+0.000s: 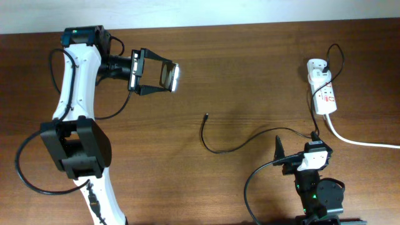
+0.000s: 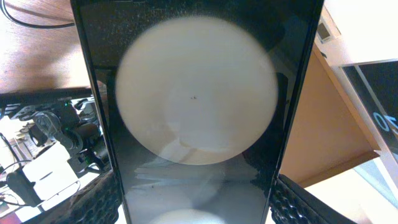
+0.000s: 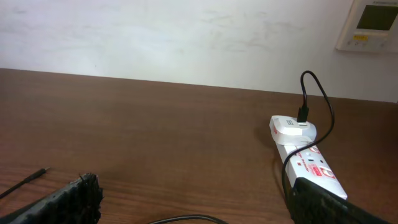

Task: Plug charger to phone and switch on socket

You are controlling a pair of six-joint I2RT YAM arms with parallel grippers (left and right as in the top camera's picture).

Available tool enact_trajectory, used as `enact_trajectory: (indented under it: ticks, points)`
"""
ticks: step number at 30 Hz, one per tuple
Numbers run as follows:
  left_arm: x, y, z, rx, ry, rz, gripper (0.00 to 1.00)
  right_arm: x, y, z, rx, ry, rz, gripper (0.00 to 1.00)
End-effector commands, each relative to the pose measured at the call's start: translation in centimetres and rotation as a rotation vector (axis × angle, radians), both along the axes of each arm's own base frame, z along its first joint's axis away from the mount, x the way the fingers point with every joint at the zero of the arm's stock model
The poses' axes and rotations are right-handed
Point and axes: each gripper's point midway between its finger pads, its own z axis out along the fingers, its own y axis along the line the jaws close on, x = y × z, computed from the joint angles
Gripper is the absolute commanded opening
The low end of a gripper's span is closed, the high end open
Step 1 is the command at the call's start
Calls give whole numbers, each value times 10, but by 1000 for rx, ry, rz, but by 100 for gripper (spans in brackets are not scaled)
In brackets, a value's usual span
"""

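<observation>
My left gripper [image 1: 164, 76] is shut on the phone [image 1: 169, 75], a black glossy slab held above the table at the back left. In the left wrist view the phone [image 2: 198, 112] fills the frame between both fingers and shows bright round reflections. The charger cable [image 1: 240, 145] is thin and black; its plug tip [image 1: 207, 115] lies on the table mid-way, and its other end sits in a white adapter [image 1: 316, 66] on the socket [image 1: 324, 95]. The socket [image 3: 311, 163] also shows in the right wrist view. My right gripper [image 1: 295, 152] is open and empty near the front right.
The socket's thick white cord [image 1: 359, 141] runs off to the right edge. A wall with a thermostat panel [image 3: 371, 23] stands behind the table. The cable tip [image 3: 42, 170] lies left of my right fingers.
</observation>
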Motion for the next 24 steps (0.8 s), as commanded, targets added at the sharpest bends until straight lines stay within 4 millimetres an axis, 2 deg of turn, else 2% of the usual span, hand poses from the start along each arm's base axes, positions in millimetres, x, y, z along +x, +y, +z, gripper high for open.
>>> enact_trajectory:
  ticks: [1,14,24]
  points:
    - [4,0,9,-25,-16,10,13,0,3,-3,4,3,13,99]
    - [3,1,6,-6,-16,7,16,0,3,-3,4,3,13,99]
    - [-1,13,-20,162,-11,-21,22,-1,7,-2,29,2,38,99]
